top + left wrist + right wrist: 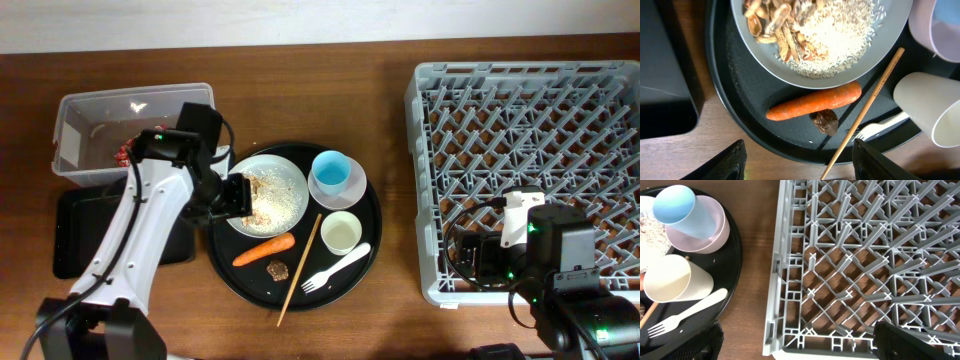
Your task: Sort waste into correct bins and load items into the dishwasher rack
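The white plate point(285, 175) with white rice point(835, 40) sits on a round black tray. The orange carrot point(815, 101) and brown chunk point(825, 121) lie in front of it. The light blue cup point(680, 210) stands in the pinkish bowl point(715, 230), next to the small white cup point(670, 280) and white fork point(685, 312). The red wrapper point(123, 155) lies in the clear tub point(130, 110). My left gripper point(800, 162) is open and empty above the tray's left side. My right gripper point(800, 345) is open and empty over the grey rack's point(530, 150) front left corner.
The shallow black tray point(75, 230) lies in front of the clear tub, partly under my left arm. A wooden chopstick point(300, 270) lies slanted across the round black tray point(372, 215). Bare wooden table shows between the round tray and the rack.
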### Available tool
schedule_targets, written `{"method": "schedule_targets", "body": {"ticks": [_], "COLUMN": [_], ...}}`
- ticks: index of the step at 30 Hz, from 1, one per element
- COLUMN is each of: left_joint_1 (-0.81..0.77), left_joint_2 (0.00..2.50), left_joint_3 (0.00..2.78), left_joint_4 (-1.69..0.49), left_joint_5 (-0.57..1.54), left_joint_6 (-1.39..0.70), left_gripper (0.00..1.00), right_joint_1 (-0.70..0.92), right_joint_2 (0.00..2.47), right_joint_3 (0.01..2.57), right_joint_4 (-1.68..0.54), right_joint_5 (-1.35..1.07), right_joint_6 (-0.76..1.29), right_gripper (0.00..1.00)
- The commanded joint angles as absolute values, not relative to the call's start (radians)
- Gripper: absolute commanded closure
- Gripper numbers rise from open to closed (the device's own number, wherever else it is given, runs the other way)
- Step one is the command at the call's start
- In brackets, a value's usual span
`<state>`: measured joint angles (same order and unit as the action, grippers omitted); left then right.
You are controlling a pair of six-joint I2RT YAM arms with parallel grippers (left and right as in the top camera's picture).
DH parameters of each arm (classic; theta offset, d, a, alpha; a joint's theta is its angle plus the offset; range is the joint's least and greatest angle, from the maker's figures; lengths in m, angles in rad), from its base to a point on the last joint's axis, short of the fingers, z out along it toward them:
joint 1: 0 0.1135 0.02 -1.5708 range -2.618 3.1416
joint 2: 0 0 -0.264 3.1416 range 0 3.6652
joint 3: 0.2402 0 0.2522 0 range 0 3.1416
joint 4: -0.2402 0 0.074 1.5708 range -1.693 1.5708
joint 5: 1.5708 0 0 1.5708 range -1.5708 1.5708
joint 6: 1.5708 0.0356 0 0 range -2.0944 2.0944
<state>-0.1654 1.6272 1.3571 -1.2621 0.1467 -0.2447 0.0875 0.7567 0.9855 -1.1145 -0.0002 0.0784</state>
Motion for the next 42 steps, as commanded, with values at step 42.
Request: {"method": "schedule_targets", "body": {"ticks": [42], "left_joint_1": [-0.503], "left_joint_2": [1.616], "left_joint_3": [1.228], "left_joint_4": [-0.927], "left_joint_5": [0.28], "left_joint_6": [-0.275], "left_gripper": [0.33], "right_joint_1": [0.084], "right_joint_2": [0.759], "right_joint_3": [1.004], "right_joint_4": [-1.112], "right_joint_5": [0.009], "right_joint_6": [0.083], "right_gripper": [0.01]}}
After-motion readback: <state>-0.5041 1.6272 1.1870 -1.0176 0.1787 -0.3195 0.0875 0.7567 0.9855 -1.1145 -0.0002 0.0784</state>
